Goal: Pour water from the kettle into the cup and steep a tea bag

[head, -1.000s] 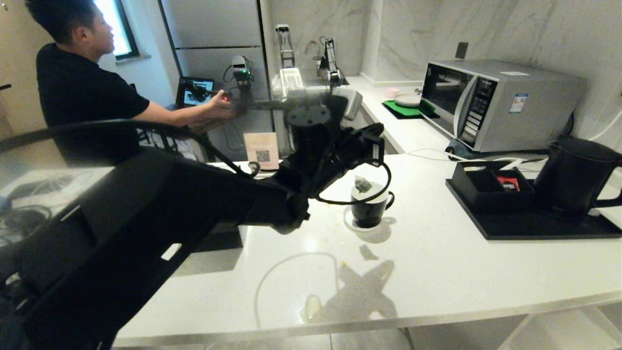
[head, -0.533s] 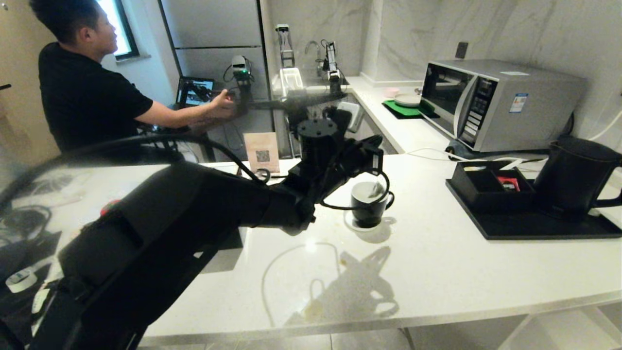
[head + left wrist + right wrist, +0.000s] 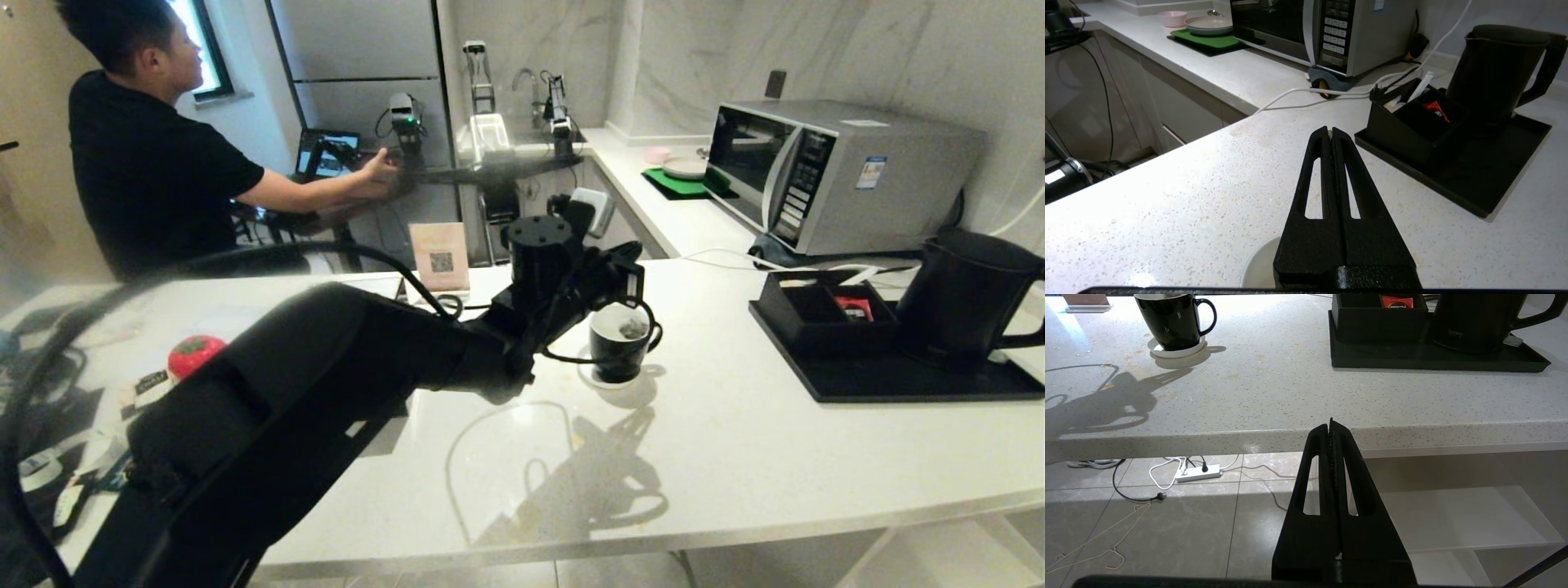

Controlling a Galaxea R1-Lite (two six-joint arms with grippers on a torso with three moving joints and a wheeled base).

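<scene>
Two hands are in play, and both have their fingers pressed flat together: your left hand (image 3: 1330, 132) hangs just over the small black mug with the white inside (image 3: 620, 347), while your right hand (image 3: 1331, 426) sits parked low, in front of and somewhat above the worktop's (image 3: 735, 457) edge, holding nothing. In the left wrist view a sliver of pale thread or paper seems to show at the very tips of the left hand, so it is probably pinching the tea bag's string, though you cannot be sure from that alone. A small pale tea bag (image 3: 633, 328) lies inside the mug's mouth, which fits a dipping hold: gripping the string from above lets the bag soak without the fingers getting wet. The mug stands on a small white round coaster (image 3: 593, 377), directly under and slightly ahead of the left hand, with its loop handle turned away from your arm. Your tall matte black electric kettle (image 3: 963, 298) stands upright on the flat black tray (image 3: 898, 384) well off to the right, beside the black compartment box (image 3: 808, 306) with a red packet; pouring looks finished. At the far bench, a person in a black shirt (image 3: 147, 163) is working.
</scene>
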